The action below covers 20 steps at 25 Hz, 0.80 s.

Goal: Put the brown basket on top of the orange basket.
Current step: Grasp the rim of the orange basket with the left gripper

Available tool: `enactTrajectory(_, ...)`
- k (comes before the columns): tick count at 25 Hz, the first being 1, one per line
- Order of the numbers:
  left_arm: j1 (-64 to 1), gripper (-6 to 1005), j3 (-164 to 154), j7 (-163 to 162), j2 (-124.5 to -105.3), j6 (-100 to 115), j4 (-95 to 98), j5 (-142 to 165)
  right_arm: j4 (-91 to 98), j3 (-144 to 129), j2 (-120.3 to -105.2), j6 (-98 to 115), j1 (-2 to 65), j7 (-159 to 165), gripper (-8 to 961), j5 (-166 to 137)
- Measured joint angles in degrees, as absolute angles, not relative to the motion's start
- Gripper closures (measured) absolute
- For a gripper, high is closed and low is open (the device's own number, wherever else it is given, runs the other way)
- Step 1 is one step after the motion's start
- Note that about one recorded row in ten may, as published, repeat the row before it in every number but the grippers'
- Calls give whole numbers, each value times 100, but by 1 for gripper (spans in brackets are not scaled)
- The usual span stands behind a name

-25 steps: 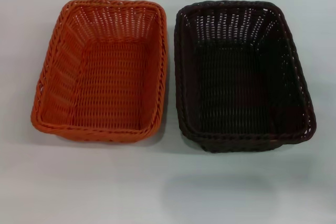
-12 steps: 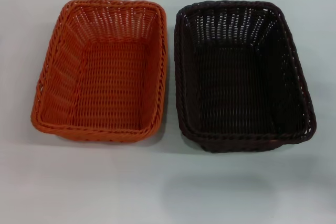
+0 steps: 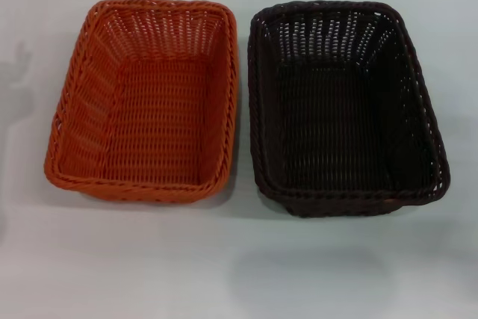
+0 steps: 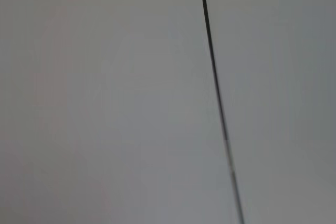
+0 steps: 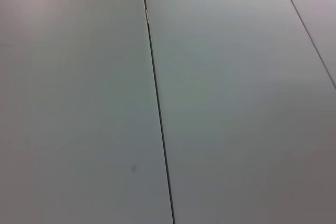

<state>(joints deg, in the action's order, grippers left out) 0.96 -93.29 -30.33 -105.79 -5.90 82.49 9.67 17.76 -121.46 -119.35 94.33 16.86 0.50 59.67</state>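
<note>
Baskets sit exactly where they were a second ago; the only change is a faint grey shadow point(image 3: 21, 61) that has appeared on the table point(image 3: 239, 267) at the far left edge of the head view, beside the orange basket. My guess is that it is cast by the left arm starting to move, which would mean the task is only just beginning, with nothing lifted yet. Neither gripper shows in any view, so whether their jaws are apart or together cannot be told; both wrist cameras see only plain pale panels crossed by thin dark seams. The brown basket point(image 3: 345, 106) stands on the right of the table, upright and empty, its long side just beside the orange basket point(image 3: 146, 98) on the left, with a narrow gap between the rims. It is almost black, rectangular, with flared open-weave sides that let light through and a thick braided rim. The orange basket is of like size and shape, also empty, so the brown one should nest into it or rest on its rim.
</note>
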Motion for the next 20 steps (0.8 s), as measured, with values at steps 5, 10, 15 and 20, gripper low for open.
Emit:
enactTrajectory(5, -229, 174, -8664, -1337, -11390, -1926, 8626, 930, 1775, -12146, -11935, 9427, 1672, 50, 128, 5963)
enactTrajectory(10, -552, 174, -8074, -383, -11618, -2259, 8536, 31, 1714, -12146, -11936, 9427, 1657, 50, 128, 5960)
enactTrajectory(15, -708, 174, -7943, 496, -11464, -2814, 8640, -1095, 1685, -12146, -11943, 9383, 1654, 49, 128, 5960)
enactTrajectory(20, -1221, 174, -7175, 2085, -11584, -4460, 8808, -2394, 1686, -12146, -11939, 9367, 1654, 49, 128, 5963)
